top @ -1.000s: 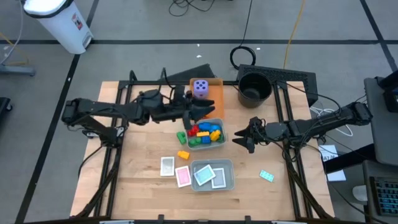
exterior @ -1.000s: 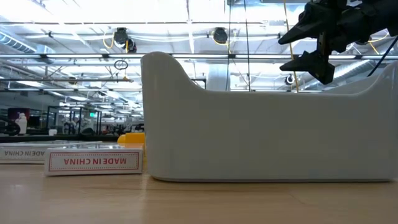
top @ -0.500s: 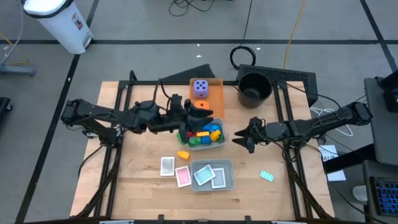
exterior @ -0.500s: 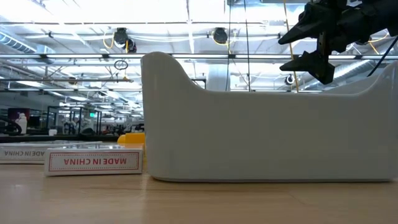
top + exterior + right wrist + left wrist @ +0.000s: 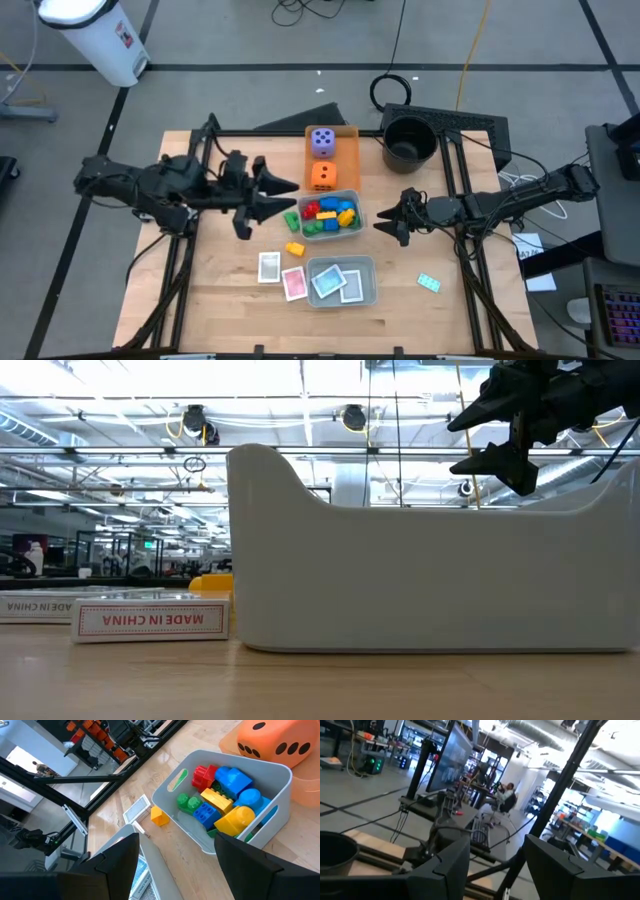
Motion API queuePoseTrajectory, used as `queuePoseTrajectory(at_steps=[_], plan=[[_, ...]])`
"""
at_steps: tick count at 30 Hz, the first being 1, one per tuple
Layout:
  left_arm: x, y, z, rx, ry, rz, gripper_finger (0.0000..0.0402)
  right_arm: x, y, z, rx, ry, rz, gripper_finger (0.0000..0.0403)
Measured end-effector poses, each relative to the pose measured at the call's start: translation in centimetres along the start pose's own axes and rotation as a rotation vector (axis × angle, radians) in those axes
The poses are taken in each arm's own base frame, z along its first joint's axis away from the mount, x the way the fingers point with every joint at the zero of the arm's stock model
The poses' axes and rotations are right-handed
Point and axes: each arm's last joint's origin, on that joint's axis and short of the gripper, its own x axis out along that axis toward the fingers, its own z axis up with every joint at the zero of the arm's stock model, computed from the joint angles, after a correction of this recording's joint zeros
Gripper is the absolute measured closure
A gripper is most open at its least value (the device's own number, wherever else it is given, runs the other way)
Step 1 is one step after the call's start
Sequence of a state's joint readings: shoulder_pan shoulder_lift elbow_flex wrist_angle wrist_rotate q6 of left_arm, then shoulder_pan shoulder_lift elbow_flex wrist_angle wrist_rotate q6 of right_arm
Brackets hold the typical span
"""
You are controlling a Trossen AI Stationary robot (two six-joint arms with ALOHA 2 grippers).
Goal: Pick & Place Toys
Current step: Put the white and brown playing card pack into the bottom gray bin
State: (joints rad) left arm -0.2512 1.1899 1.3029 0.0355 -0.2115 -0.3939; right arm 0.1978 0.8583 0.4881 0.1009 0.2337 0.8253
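With both arms raised off the wooden table [image 5: 215,290], I list what I see, left to right.

Left gripper [image 5: 268,195]: over the table's left half, just left of the brick tray, fingers spread apart, nothing between them.

Flat orange tray [image 5: 345,152]: at the table's far middle, carrying the purple die [image 5: 322,142] and, nearer me, the orange die [image 5: 322,176].

Grey brick tray [image 5: 355,226]: just in front of the orange tray, filled with red, green, blue and yellow bricks [image 5: 325,213]. One loose yellow brick [image 5: 294,249] lies on the table just before it.

White card [image 5: 269,267] and pink card [image 5: 293,284]: flat on the table, left of the second grey tray [image 5: 366,268].

Second grey tray: near the front edge, holding a teal card [image 5: 328,283] and a white card [image 5: 351,286].

Right gripper [image 5: 387,219]: right of the brick tray, jaws wide apart, empty.

Teal brick [image 5: 429,283]: alone on the table's right front.

Black pot [image 5: 408,142]: at the table's far edge, right of the orange tray.
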Motion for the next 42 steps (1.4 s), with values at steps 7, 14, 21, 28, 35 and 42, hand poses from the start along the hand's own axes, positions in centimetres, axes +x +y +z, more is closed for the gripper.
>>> queuePoseTrajectory(at_steps=[7, 14, 21, 28, 35, 42], plan=[[-0.3, 0.5, 1.1, 0.035, -0.067, 0.010, 0.0210, 0.0, 0.0, 0.0, 0.000, 0.000, 0.000, 0.0151], [1.2, 1.6, 0.7, 0.014, -0.086, 0.043, 0.0210, 0.0, 0.0, 0.0, 0.000, 0.000, 0.000, 0.0151], [1.3, 1.9, -0.7, -0.039, 0.058, 0.056, 0.0210, 0.0, 0.0, 0.0, 0.000, 0.000, 0.000, 0.0151], [1.0, 2.0, -2.2, -0.090, 0.205, 0.095, 0.0211, 0.0, 0.1, 0.1, 0.130, -0.006, 0.005, 0.0151], [0.4, 2.6, -3.7, -0.090, 0.365, 0.176, 0.0210, 0.0, 0.4, 0.4, 0.229, -0.043, 0.040, 0.0151], [-0.7, 3.3, -6.0, -0.163, 0.610, 0.278, 0.0211, -0.4, 1.9, 2.6, 0.353, -0.325, 0.172, 0.0151]])
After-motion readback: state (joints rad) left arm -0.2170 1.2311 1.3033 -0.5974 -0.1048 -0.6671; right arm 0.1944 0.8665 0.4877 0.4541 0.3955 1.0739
